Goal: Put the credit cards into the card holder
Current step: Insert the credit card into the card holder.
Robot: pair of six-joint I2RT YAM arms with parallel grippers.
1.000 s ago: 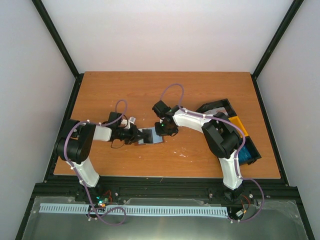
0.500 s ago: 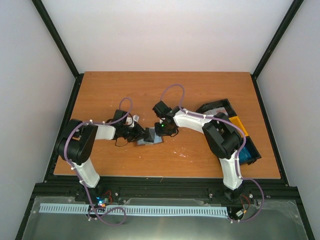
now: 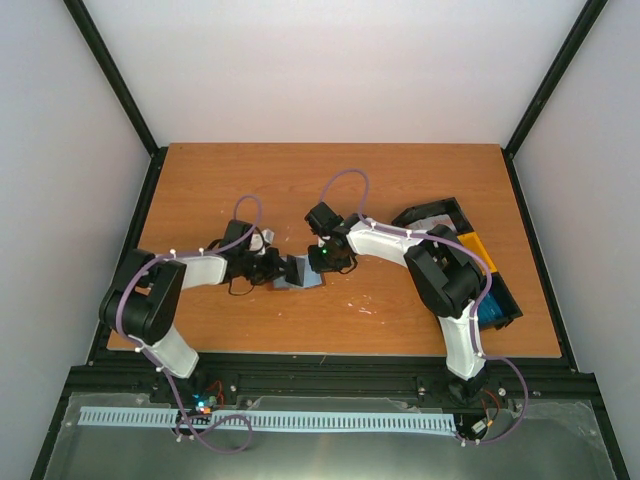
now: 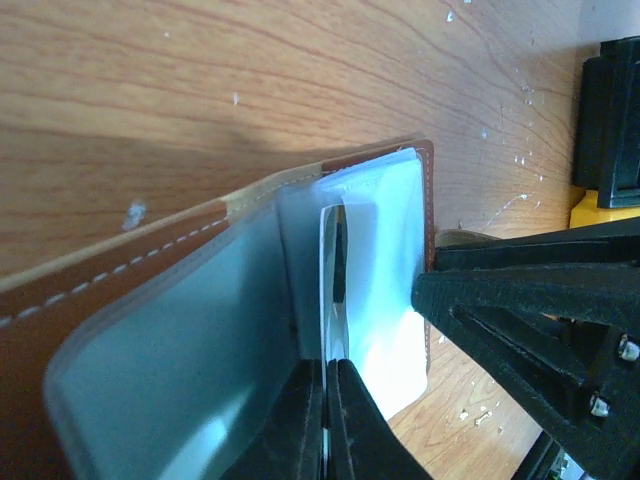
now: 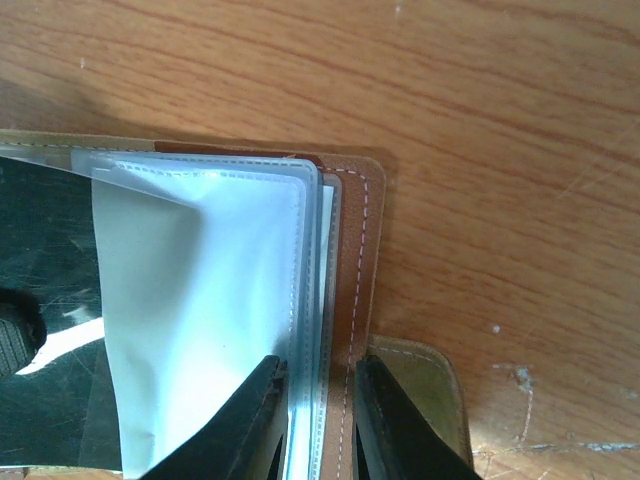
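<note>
We see the left gripper (image 4: 325, 395) clenched on the open card holder (image 4: 180, 340), the right gripper (image 5: 318, 420) grasping its edge. Right arm (image 3: 440, 275) partly hides nearby trays (image 3: 472, 246).

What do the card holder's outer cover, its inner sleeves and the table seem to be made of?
Outer cover: brown leather or imitation, matte, with pale stitching along the edge.
Inner sleeves: clear soft plastic, glossy, with welded seams.
Table: wood-look surface, perhaps laminate; grain lines show.

Robot lab test cell: white panel walls (image 3: 330, 70), black frame posts (image 3: 112, 78), wooden table (image 3: 400, 180), bolted arms (image 3: 447, 285).
</note>
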